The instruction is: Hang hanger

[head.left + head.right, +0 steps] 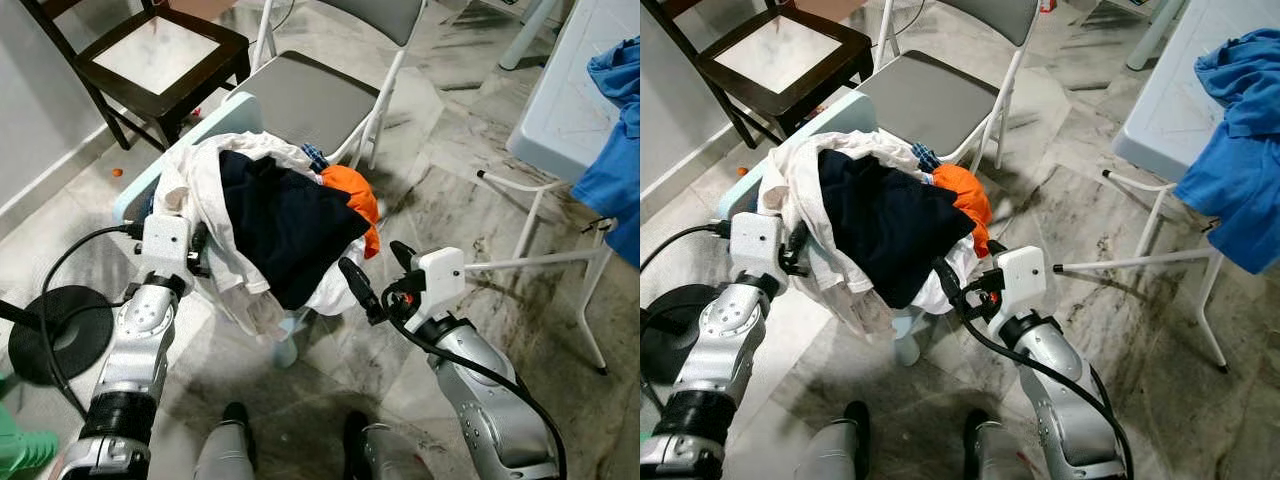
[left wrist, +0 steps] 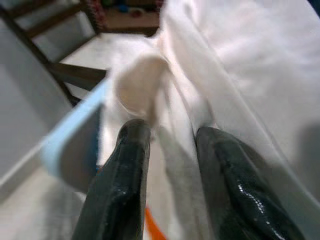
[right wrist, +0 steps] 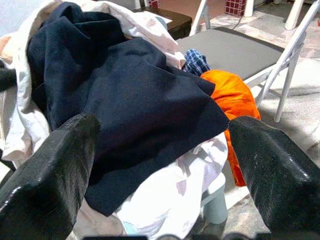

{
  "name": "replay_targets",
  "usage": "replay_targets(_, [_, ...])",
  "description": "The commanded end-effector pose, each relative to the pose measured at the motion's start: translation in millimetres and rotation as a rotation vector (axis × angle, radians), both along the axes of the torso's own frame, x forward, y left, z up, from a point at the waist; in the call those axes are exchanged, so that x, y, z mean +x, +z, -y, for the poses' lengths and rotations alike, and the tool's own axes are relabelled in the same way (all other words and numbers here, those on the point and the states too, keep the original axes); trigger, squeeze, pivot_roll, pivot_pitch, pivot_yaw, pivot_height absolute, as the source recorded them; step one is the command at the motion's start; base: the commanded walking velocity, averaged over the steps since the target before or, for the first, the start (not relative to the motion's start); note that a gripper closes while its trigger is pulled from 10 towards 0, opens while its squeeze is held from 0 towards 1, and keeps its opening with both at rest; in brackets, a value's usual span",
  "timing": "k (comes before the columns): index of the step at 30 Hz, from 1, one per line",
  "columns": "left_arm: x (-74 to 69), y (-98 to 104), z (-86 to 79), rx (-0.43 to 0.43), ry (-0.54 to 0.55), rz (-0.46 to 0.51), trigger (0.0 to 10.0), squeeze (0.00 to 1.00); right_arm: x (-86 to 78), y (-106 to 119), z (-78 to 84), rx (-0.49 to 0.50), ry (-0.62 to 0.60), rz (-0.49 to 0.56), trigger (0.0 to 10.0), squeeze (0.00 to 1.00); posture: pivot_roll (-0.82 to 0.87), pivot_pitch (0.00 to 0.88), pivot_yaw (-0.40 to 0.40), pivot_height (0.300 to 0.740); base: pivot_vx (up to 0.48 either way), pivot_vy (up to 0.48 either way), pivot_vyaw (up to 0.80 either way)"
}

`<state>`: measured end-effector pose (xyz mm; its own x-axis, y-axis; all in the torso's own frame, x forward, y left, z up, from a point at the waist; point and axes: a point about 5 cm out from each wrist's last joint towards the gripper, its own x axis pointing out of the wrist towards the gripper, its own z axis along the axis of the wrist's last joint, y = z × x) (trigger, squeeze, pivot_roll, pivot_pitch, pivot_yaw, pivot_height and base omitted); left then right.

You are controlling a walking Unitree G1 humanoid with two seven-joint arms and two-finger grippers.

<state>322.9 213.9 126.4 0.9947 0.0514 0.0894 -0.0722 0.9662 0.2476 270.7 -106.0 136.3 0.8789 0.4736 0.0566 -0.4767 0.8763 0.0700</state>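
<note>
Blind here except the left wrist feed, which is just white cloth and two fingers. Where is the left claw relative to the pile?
Observer: The left claw is at the pile's left side, against the white cloth heaped on a pale blue chair.
Operator: Right claw?
Observer: The right claw is open at the pile's near right edge, aimed at a navy garment.
Operator: Anything else in the heap?
Observer: An orange garment sits on the pile's right side, beside the navy one.
</note>
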Motion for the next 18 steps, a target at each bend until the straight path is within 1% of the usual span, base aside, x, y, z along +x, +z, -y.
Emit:
replay_targets(1, [-8.0,1,-10.7,0.039,0.059,0.026,10.0,1.0,-1.5,-5,2.3,-0.01,-0.016,-0.013,10.0,0.0,0.07,0.323,-0.047,0.74,0.0,0.0,0.0])
replay_targets(4, [-12.9,4,-20.7,0.05,0.11,0.047,10.0,1.0,-0.7,-5,1.8,-0.011,-0.014,-0.013,10.0,0.0,0.08,0.325,-0.049,0.74,0.0,0.0,0.0])
replay_targets(8, [-15.0,9,-31.1,0.071,0.159,0.059,10.0,1.0,0.2,-6,0.5,-0.015,-0.006,-0.012,10.0,0.0,0.08,0.325,-0.057,0.74,0.0,0.0,0.0])
replay_targets(13, [-12.4,10,-37.3,0.073,0.17,0.053,10.0,1.0,1.3,-5,0.1,-0.018,-0.001,-0.008,10.0,0.0,0.09,0.328,-0.06,0.74,0.0,0.0,0.0])
replay_targets(14, [-9.6,10,-37.1,0.049,0.152,0.048,10.0,1.0,1.3,-4,0.6,-0.019,-0.002,-0.007,10.0,0.0,0.08,0.331,-0.061,0.74,0.0,0.0,0.0])
replay_targets(15, [-7.5,10,-36.3,0.034,0.139,0.048,10.0,0.65,1.3,-4,0.9,-0.019,-0.002,-0.006,10.0,0.0,0.08,0.333,-0.062,0.74,0.0,0.0,0.0])
replay_targets(16, [-5.0,10,-35.1,0.027,0.123,0.044,10.0,0.35,1.2,-4,0.9,-0.02,-0.002,-0.006,10.0,0.0,0.08,0.333,-0.062,0.74,0.0,0.0,0.0])
replay_targets(17, [-0.4,11,-32.0,0.016,0.099,0.042,10.0,0.0,0.8,-4,1.0,-0.02,-0.003,-0.005,10.0,0.0,0.07,0.336,-0.064,0.74,0.0,0.0,0.0])
replay_targets(18, [0.5,11,-31.3,0.014,0.094,0.041,10.0,0.0,0.7,-4,1.0,-0.02,-0.003,-0.005,10.0,0.0,0.07,0.336,-0.064,0.74,0.0,0.0,0.0])
